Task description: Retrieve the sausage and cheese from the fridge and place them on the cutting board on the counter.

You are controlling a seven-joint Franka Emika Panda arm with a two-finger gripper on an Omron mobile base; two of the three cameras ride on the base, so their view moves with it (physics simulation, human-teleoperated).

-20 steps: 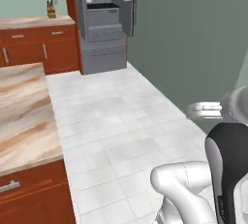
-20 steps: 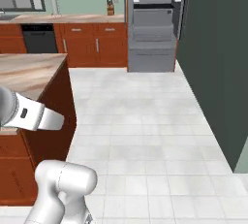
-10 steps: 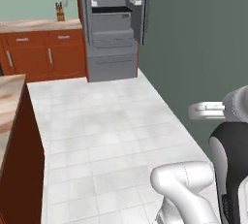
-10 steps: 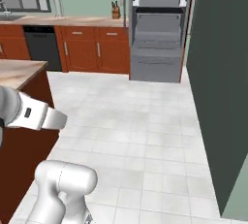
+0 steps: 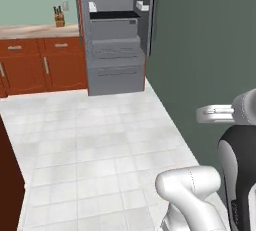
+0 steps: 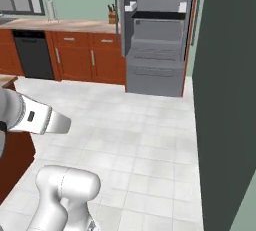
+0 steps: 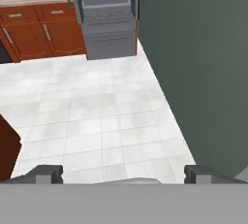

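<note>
My gripper [image 7: 123, 173] sits at the bottom of the hand view, fingers [image 7: 47, 172] spread wide and holding nothing, above pale floor tiles [image 7: 101, 116]. The fridge [image 5: 116, 35] stands open at the top centre of the left base view, shelves dark. A knife block [image 5: 59, 17] rests on the counter [image 5: 35, 30] at upper left
</note>
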